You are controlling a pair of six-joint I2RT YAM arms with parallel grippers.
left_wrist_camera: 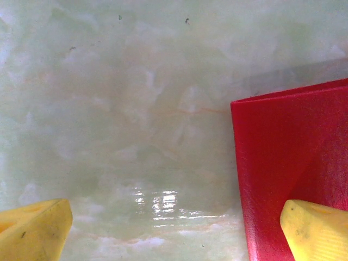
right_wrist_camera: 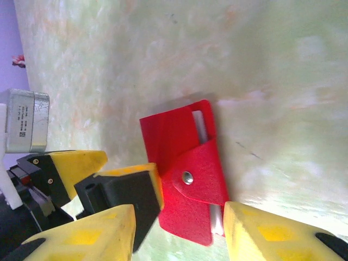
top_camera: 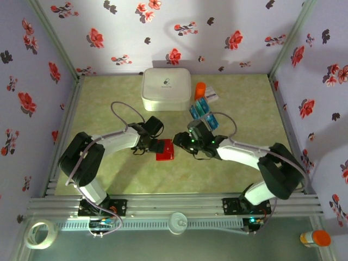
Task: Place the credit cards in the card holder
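The red card holder [top_camera: 164, 150] lies flat mid-table, its snap flap shut [right_wrist_camera: 187, 176] and a white edge showing at its side. My left gripper [top_camera: 156, 145] stands open at its left edge; in the left wrist view one yellow fingertip [left_wrist_camera: 315, 231] hangs over the holder [left_wrist_camera: 293, 163], the other is over bare table. My right gripper [right_wrist_camera: 179, 234] is open and hangs above the table just off the holder's right edge, fingers apart from it. A left finger [right_wrist_camera: 130, 190] touches the holder's edge. The teal credit cards [top_camera: 202, 111] lie behind the right arm.
A big white rounded box [top_camera: 166, 88] stands at the back centre, with an orange object [top_camera: 200, 89] and a small white packet [top_camera: 211, 97] to its right. Flowered walls close in three sides. A tape roll [top_camera: 42, 232] lies beyond the front rail.
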